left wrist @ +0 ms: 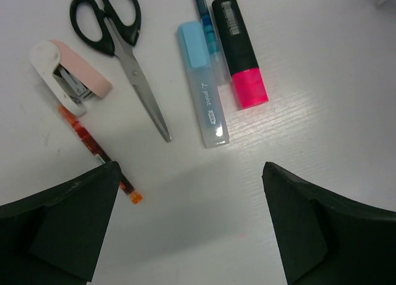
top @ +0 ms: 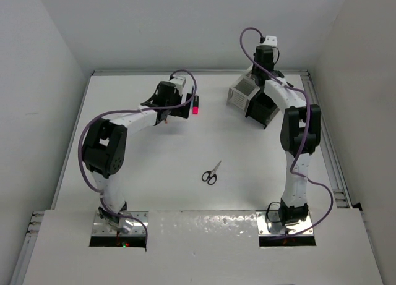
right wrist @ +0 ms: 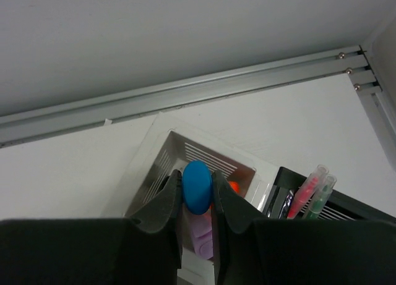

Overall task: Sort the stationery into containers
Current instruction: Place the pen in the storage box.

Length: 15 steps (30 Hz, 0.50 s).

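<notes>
My left gripper (left wrist: 190, 195) hangs open over bare table, just short of a row of stationery. That row holds black-handled scissors (left wrist: 117, 44), a red pen with an orange tip (left wrist: 99, 150), a light blue marker (left wrist: 204, 90), a thin blue pen (left wrist: 207, 25) and a black and pink highlighter (left wrist: 241, 56). My right gripper (right wrist: 197, 192) is shut on a blue rounded piece (right wrist: 197, 181), held above the white container (right wrist: 207, 158). Inside that box lie a lilac bar (right wrist: 201, 235) and something orange (right wrist: 233, 186). Beside it, the black container (right wrist: 356, 206) holds a pink pen (right wrist: 307, 195) and a green pen (right wrist: 322, 195).
A white and pink stapler (left wrist: 68, 75) lies left of the scissors. A second pair of scissors (top: 211, 173) lies alone mid-table. Both containers (top: 250, 98) stand at the back right, near the metal rail (right wrist: 185, 93) and the white walls.
</notes>
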### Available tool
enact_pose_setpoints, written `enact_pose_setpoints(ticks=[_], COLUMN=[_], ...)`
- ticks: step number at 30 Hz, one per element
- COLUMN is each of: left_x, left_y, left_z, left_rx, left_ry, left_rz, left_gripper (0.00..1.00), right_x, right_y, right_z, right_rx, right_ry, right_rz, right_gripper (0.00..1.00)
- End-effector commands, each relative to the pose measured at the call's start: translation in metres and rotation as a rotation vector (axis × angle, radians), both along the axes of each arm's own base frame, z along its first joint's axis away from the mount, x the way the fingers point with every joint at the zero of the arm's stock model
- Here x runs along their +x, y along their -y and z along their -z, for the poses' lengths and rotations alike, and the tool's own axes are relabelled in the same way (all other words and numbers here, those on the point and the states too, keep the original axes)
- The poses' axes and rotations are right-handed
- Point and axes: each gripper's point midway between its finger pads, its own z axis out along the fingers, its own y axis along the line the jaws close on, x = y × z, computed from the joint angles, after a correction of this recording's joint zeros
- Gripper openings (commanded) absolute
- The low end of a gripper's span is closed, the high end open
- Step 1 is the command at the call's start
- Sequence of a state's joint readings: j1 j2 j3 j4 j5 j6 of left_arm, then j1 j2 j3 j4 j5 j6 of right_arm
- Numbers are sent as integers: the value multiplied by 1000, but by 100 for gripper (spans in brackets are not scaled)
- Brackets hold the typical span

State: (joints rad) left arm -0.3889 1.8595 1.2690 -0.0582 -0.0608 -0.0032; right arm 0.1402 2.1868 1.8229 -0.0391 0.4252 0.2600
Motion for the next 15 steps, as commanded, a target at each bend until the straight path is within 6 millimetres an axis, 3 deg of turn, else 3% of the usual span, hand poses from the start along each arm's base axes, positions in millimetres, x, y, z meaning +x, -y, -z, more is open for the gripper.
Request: enact_pose_setpoints(ticks=[1, 5, 9, 10, 15], left_x=[16, 21, 26, 27, 53], left_y=[8, 17, 27, 29, 57], left_z=[-16, -12, -15, -17, -64], left_rx=[-61, -83, -92, -92, -153], left_ry=[44, 35, 43, 49, 221], left_rz=[4, 15, 25, 30, 116], left_gripper=[95, 90, 89, 89, 89], right_x=[-3, -1, -2, -3, -11], right_y=[-7, -17, -19, -19, -21], right_z=[-17, -6, -10, -8, -25], right_rx=[53, 65, 57, 51, 46], right_ry=[44, 21, 10, 5, 20], right_rz=[-8, -66, -100, -102, -138], right_gripper=[0, 4, 48, 52, 64])
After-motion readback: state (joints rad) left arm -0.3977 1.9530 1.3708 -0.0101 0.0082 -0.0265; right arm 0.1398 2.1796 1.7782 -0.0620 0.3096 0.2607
